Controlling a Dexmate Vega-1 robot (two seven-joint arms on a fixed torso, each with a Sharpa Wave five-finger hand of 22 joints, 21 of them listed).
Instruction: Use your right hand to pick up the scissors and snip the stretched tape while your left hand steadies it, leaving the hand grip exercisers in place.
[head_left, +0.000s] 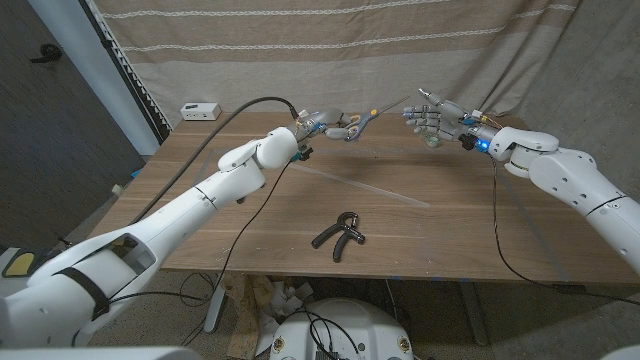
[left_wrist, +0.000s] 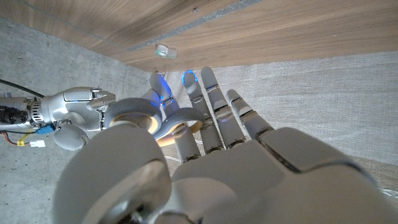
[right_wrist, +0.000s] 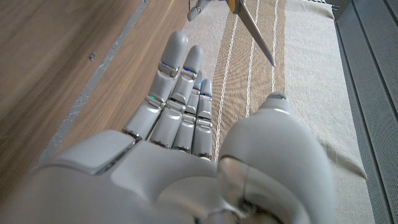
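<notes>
In the head view my left hand (head_left: 335, 125) hovers over the table's far middle and grips the scissors (head_left: 372, 114) by the handle. Their blades point toward my right hand (head_left: 435, 118), which hangs a short way off with fingers spread and nothing in it. The blade tip (right_wrist: 256, 34) shows past my right hand's fingers (right_wrist: 177, 93). My left hand (left_wrist: 211, 143) has a tan handle part (left_wrist: 171, 134) tucked under its thumb. A thin pale strip of tape (head_left: 370, 187) runs across the table. A small clear roll (head_left: 432, 142) sits below the right hand.
One black hand grip exerciser (head_left: 340, 233) lies near the table's front middle. A white box (head_left: 200, 110) stands at the back left corner. A striped curtain (head_left: 300, 50) hangs close behind the table. A black cable (head_left: 495, 220) droops from my right arm.
</notes>
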